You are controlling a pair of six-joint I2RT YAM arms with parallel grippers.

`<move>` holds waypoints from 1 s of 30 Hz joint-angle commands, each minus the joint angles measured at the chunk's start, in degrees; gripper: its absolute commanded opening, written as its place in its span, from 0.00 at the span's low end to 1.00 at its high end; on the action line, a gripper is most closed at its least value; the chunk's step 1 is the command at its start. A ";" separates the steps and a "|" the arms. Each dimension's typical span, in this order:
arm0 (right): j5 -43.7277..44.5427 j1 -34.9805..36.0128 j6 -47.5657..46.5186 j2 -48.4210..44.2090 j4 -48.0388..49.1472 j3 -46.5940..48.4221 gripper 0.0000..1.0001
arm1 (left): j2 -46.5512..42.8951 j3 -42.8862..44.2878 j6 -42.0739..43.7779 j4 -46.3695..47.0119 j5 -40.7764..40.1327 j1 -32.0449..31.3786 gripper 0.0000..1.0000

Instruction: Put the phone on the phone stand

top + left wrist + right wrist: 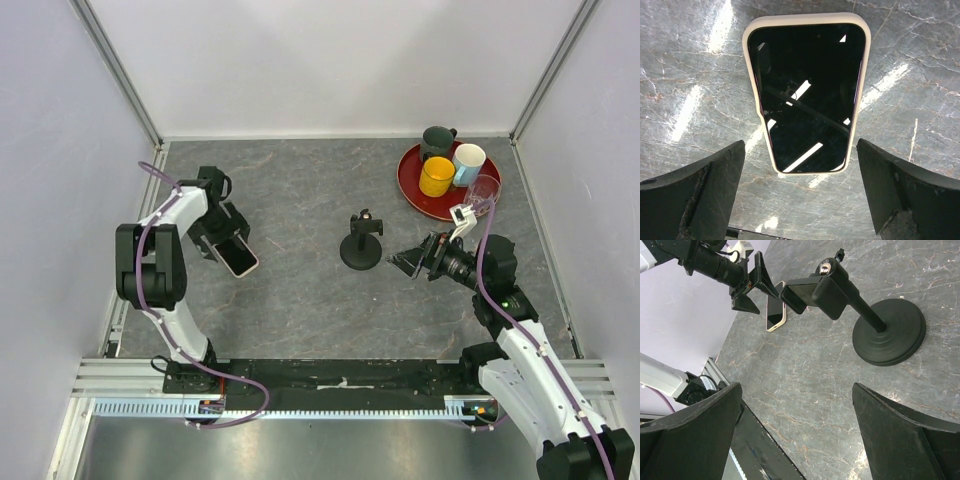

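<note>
Left gripper (800, 144) is spread wide, empty; right gripper (796, 387) too, facing the stand (890, 332). Tray (413, 200) holds three mugs (438, 177). Phone (807, 90) lies flat just beyond the left one.

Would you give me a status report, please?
Left gripper open above phone. Right gripper open beside phone stand. Phone flat on table. Nothing between them.

A robot lab cell: white walls (330, 60), aluminium framing (118, 75), left arm (150, 265) and right arm (525, 355) bolted to a table (300, 300)

Left gripper (232, 247) open, low; right gripper (410, 260) open.
</note>
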 commanded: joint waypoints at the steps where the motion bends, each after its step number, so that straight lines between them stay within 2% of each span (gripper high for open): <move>1: -0.11 -0.30 -0.02 -0.80 0.28 2.44 0.98 | 1.89 2.65 -2.30 -1.84 0.47 -0.06 1.00; 20: 0.33 -0.21 -0.29 -1.15 0.19 1.39 0.98 | 8.66 6.61 -3.79 -2.01 0.91 -0.06 1.00; 30: 0.33 -0.21 0.15 -1.23 0.19 1.74 0.98 | 8.84 3.62 -5.91 0.01 -0.67 -0.06 1.00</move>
